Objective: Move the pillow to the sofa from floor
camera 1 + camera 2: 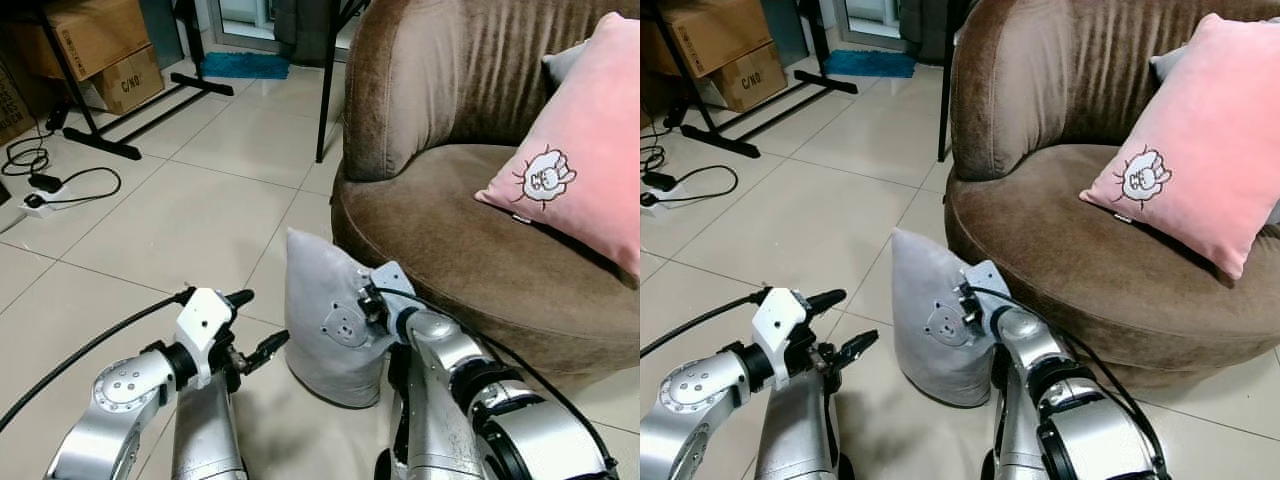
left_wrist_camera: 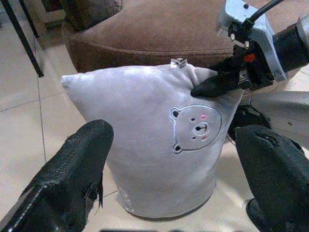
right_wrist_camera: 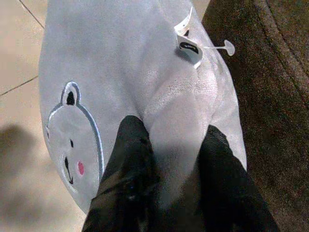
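Pillow [image 2: 159,145] — plush grey, upright | right gripper [image 3: 169,145] pinching its corner | left gripper [image 2: 169,179] spread

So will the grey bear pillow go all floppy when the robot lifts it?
Probably squishy: the grey bear pillow bunches where the right gripper pinches a fold. Likely light, since it stands propped on the floor. It may sag, held by one corner.

The floor pillow [image 1: 325,320] stands upright against the sofa's [image 1: 470,200] front, another pillow [image 1: 585,150] on its seat.
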Motion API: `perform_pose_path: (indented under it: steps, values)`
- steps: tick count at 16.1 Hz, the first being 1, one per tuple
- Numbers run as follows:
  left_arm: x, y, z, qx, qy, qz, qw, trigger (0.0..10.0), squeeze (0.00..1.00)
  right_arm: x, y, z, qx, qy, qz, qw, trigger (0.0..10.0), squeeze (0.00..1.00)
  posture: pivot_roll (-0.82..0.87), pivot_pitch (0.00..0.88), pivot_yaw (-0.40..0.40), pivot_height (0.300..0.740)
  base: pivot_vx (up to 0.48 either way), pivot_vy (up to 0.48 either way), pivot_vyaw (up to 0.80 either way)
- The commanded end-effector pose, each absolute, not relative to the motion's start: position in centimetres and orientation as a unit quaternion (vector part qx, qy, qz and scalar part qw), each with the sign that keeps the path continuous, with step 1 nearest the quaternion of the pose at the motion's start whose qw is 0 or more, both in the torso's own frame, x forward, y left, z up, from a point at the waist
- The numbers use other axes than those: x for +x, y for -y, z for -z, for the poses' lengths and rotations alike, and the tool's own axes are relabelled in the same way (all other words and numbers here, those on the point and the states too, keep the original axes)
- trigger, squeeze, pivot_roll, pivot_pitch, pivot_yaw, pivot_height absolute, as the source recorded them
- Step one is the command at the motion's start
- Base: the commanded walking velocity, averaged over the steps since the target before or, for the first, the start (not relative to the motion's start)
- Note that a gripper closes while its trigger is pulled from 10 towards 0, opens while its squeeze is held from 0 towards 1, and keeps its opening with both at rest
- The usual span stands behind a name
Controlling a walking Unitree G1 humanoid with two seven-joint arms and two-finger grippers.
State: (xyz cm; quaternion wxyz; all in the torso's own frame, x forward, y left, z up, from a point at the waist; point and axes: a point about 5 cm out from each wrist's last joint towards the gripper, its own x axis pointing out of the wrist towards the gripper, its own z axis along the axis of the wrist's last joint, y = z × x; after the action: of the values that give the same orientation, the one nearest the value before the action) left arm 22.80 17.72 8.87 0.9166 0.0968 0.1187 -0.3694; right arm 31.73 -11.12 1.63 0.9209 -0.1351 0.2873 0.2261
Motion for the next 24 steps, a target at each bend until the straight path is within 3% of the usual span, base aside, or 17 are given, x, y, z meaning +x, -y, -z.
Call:
perform_pose_path:
  steps: [1, 10, 14, 17, 22, 24]
  values:
    - [23.0, -17.5, -8.9, 0.100, -0.120, 0.373, 0.914, 10.0, 0.00, 31.6, 11.2, -1.4, -0.132, -0.299, -0.224, 0.918, 0.0, 0.00, -0.01, 0.000, -0.015, 0.425, 0.000, 0.000, 0.00]
    - [23.3, -17.7, -8.5, 0.088, -0.147, 0.389, 0.905, 10.0, 0.00, 31.8, 11.0, -1.8, -0.125, -0.281, -0.237, 0.921, 0.0, 0.00, -0.02, 0.000, -0.013, 0.425, 0.000, 0.000, 0.00]
    - [23.9, -17.9, -8.8, 0.095, -0.129, 0.377, 0.912, 10.0, 0.00, 32.9, 11.1, -4.0, -0.032, -0.210, -0.242, 0.947, 0.0, 0.00, -0.05, 0.000, 0.007, 0.425, 0.000, 0.000, 0.00]
    - [24.5, -18.3, -9.8, 0.102, -0.085, 0.301, 0.944, 10.0, 0.00, 31.8, 12.6, -8.3, 0.072, -0.094, -0.227, 0.967, 0.0, 0.00, -0.06, 0.000, 0.007, 0.425, 0.000, 0.000, 0.00]
    - [24.3, -18.2, -10.6, 0.102, -0.050, 0.256, 0.960, 10.0, 0.00, 31.0, 14.7, -15.5, 0.145, 0.026, -0.193, 0.970, 0.0, 0.00, -0.07, 0.000, 0.005, 0.425, 0.000, 0.000, 0.00]
    - [24.3, -18.1, -11.1, 0.106, -0.035, 0.246, 0.963, 10.0, 0.00, 31.5, 18.4, -23.9, 0.146, 0.136, -0.166, 0.966, 0.0, 0.00, -0.08, 0.000, -0.001, 0.425, 0.000, 0.000, 0.00]
